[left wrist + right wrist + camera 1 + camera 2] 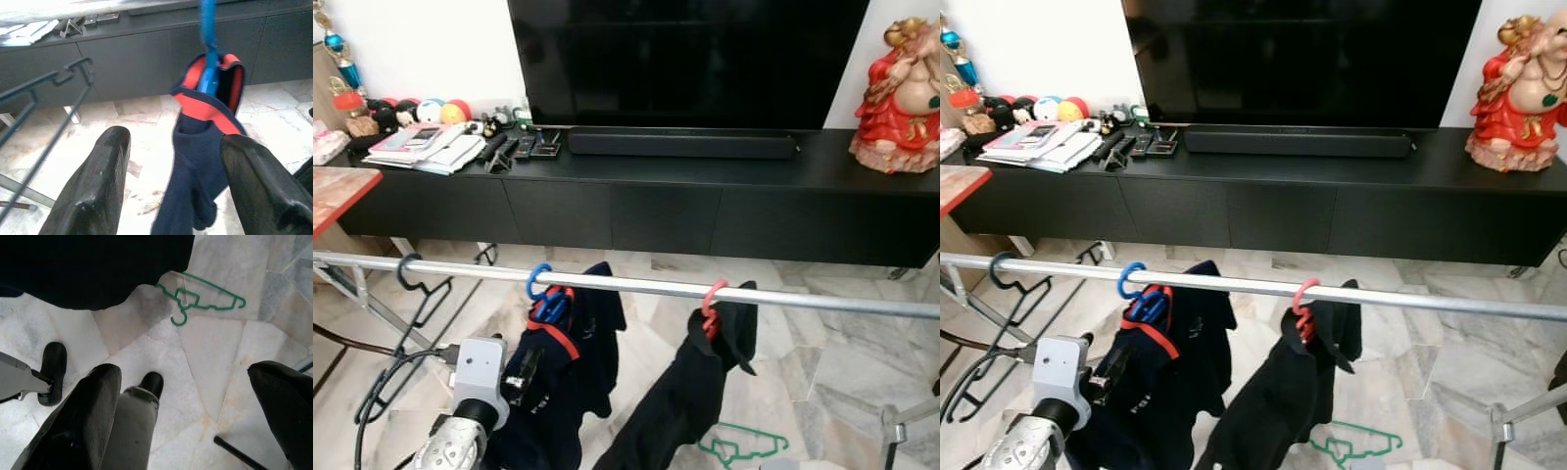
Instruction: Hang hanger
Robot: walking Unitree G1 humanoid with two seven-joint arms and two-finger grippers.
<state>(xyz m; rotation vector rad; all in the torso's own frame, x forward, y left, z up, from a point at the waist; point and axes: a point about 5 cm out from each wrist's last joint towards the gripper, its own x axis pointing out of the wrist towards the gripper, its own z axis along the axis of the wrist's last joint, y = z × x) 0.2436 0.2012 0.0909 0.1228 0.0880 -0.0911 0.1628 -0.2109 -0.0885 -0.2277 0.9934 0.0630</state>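
Observation:
A metal rail (626, 286) crosses in front of me. A blue hanger (538, 282) hangs on it, carrying a navy garment with a red collar (208, 98). Further right, a pink hanger (713, 299) holds a black garment (680, 401). An empty black hanger (411, 284) hangs at the rail's left end. A green hanger (205, 296) lies on the marble floor below the black garment. My left gripper (177, 142) is open just below the rail, level with the navy garment, its fingers (95, 191) on either side of it and not touching. My right gripper (185, 372) hangs low, open and empty, over the floor.
A long black TV cabinet (636, 211) stands behind the rail, with a soundbar, remotes, papers and a red figurine (901, 98) on it. A reddish table corner (337, 191) is at the left. The rack's legs (901, 426) stand at the lower right. Capped feet (51, 369) of metal legs show below.

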